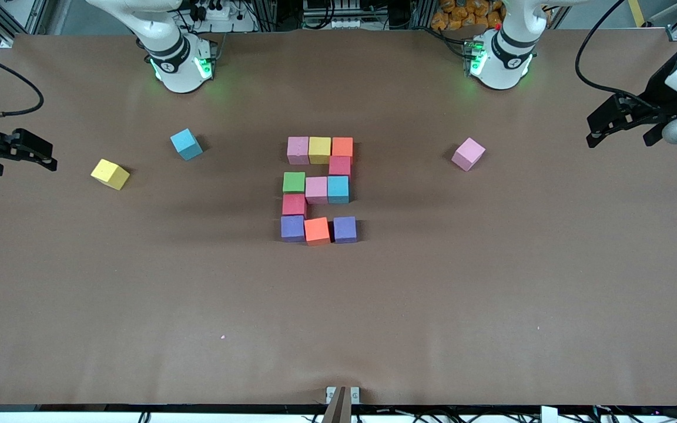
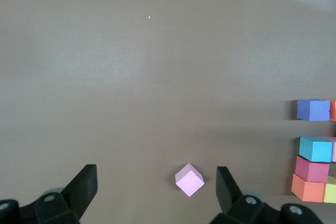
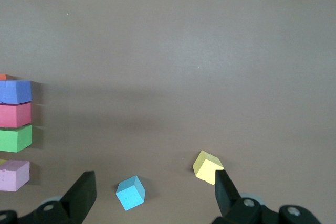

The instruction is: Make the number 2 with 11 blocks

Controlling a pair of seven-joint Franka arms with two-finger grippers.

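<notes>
The 2 (image 1: 318,190) sits mid-surface and looks basically finished: 11 cubes edge to edge, 3 wide and 5 tall. Pink, yellow, orange run across the row nearest the bases, a red drops down, then green, pink, blue through the middle, another red, and purple, orange, purple close the row nearest the front camera. That last purple (image 1: 345,229) sits a hair apart from its orange neighbour, so the row isn't perfectly tight. The cubes look like matte foam with soft square edges, no shine at all.

3 spares lie well apart from the digit: a pink cube (image 1: 468,154) toward the left arm's end, a blue cube (image 1: 186,144) and a yellow cube (image 1: 110,174) toward the right arm's end, all turned at odd angles. My guess is they're just leftovers.

The left pincer (image 1: 623,126) hangs wide and empty over its end of the brown surface (image 1: 491,294); the right pincer (image 1: 21,154) does the same at its end. Both arms look parked clear so nothing gets bumped.
</notes>
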